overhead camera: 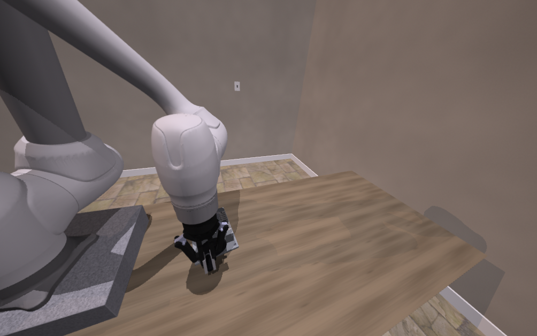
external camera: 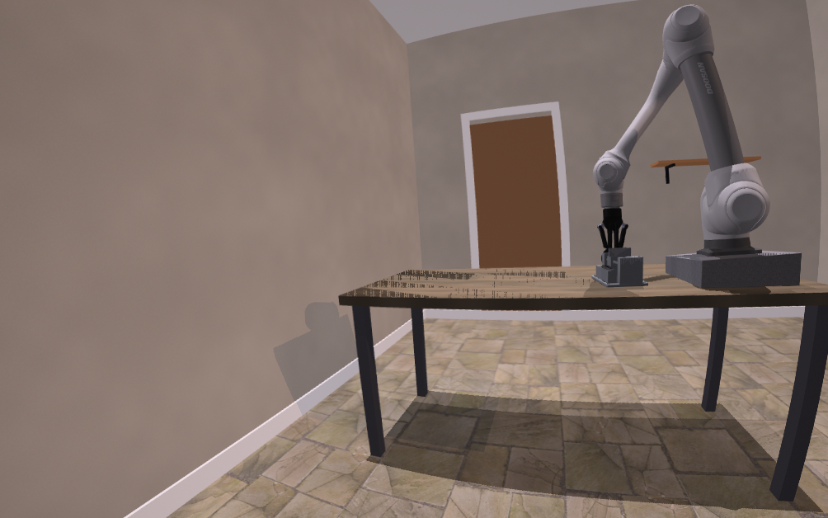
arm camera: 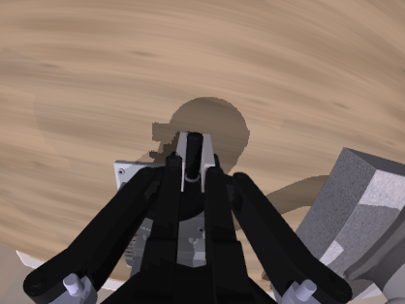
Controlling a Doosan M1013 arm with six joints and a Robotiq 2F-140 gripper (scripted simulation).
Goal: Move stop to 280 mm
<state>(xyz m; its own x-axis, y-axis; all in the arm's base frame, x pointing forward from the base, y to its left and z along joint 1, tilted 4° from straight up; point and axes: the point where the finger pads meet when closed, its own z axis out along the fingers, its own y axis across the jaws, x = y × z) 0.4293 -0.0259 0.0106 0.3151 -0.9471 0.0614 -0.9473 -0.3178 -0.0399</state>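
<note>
The stop device (overhead camera: 233, 240) (external camera: 630, 271) stands on the table, a grey block assembly on a light plate, largely hidden under my gripper in the top view. Its black handwheel (arm camera: 190, 213) shows partly behind the fingers in the wrist view. The wheel's black handle (arm camera: 194, 147) sticks out between the two pale fingertips. My gripper (overhead camera: 208, 264) (arm camera: 194, 144) points down and is shut on this handle. Part of the light plate shows beside the left finger in the wrist view. The stop's position is mostly hidden.
The robot's grey stone-like base block (overhead camera: 128, 253) (external camera: 741, 271) (arm camera: 334, 208) stands on the wooden table (overhead camera: 336, 237) (external camera: 488, 287) to one side of the device. A wall (overhead camera: 435, 99) rises beyond the table's far side. A shelf (external camera: 689, 162) hangs on the wall behind the arm.
</note>
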